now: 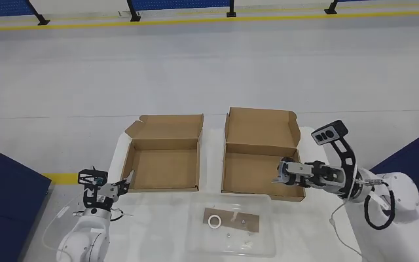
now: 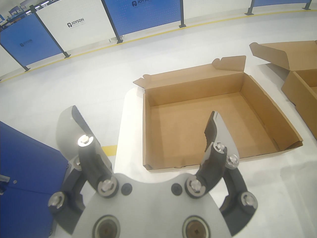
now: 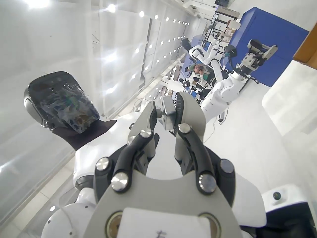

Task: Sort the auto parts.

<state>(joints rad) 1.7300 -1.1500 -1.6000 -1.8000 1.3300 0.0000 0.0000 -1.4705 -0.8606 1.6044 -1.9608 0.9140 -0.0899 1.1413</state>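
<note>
A: What is the right gripper (image 3: 166,105) doing?
B: It is clamping a small grey metal block (image 3: 170,116) and hovering over the right part of the right-hand open brown cardboard box (image 1: 252,171).
A: And the left gripper (image 2: 143,115)?
B: It is gaping wide, gripping nothing, just beside the near outer corner of the left-hand open brown cardboard box (image 2: 185,115).
A: Other parts?
B: A white ring (image 1: 214,223) is lying on a brown cardboard piece (image 1: 243,219) in the clear plastic tray (image 1: 270,223), which is sitting on the white table (image 1: 314,229) in front of both boxes.
</note>
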